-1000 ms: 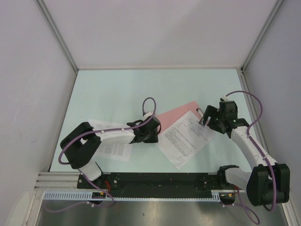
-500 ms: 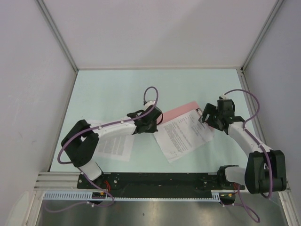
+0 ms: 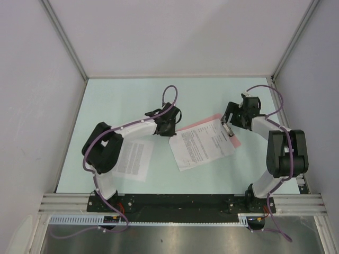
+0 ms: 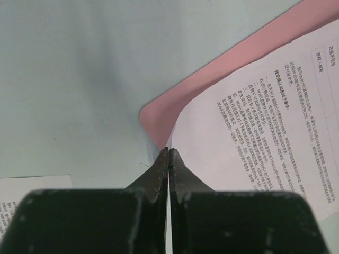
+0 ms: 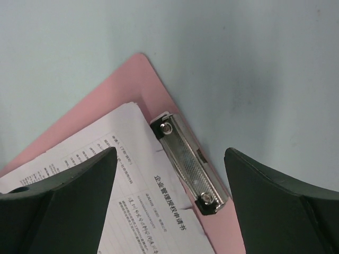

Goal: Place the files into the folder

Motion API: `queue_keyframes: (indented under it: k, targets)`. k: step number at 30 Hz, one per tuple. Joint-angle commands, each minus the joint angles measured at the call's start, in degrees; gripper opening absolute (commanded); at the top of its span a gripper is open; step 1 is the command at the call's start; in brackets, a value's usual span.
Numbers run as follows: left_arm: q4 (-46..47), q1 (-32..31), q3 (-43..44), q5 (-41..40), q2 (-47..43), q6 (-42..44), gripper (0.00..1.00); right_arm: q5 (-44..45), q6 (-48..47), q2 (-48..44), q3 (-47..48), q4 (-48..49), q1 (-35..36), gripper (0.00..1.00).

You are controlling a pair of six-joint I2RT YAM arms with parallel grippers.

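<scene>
The pink folder (image 3: 198,124) lies flat at mid table, its metal clip (image 5: 188,161) on the right short edge. One white printed file (image 3: 201,144) lies on it and covers most of it, its top edge against the clip. My left gripper (image 3: 170,128) is shut on that file's far-left corner; in the left wrist view the thin paper edge runs between the closed fingertips (image 4: 169,151) beside the folder's rounded corner (image 4: 212,79). My right gripper (image 3: 229,126) is open and empty, its fingers straddling the clip from above (image 5: 170,153). A second file (image 3: 132,159) lies at the left.
White walls with aluminium posts close in the light green table (image 3: 127,100) on three sides. The arm bases and a black rail (image 3: 175,203) run along the near edge. The second file's corner shows in the left wrist view (image 4: 26,196).
My left gripper has dragged the file up onto the pink folder, up to the clip. My right gripper has moved back and left over the clip.
</scene>
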Motion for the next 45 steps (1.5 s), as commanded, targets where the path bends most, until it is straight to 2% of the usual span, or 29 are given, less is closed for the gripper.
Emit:
queue_keyframes:
  k: [1, 17, 21, 32, 45]
  targets:
    - [-1.5, 0.8, 2.1, 1.3, 0.8, 0.6, 0.00, -3.9, -2.1, 2.1, 2.1, 2.2, -1.0, 0.87]
    - [3.1, 3.2, -3.5, 0.2, -1.2, -5.3, 0.00, -5.0, 0.0, 4.7, 2.1, -1.1, -1.0, 0.86]
    - [2.0, 3.3, -1.2, 2.2, 0.5, -5.7, 0.00, -5.7, 0.1, 5.3, 2.1, -1.3, -0.9, 0.86]
    - [1.5, 3.6, 0.6, 0.9, 2.3, -5.7, 0.00, -5.9, 0.8, 4.7, 1.4, -2.5, -0.9, 0.85]
    - [1.6, 4.9, 0.0, 0.8, 1.4, -5.9, 0.00, -6.4, 0.8, 4.9, 1.2, -2.4, -1.1, 0.85]
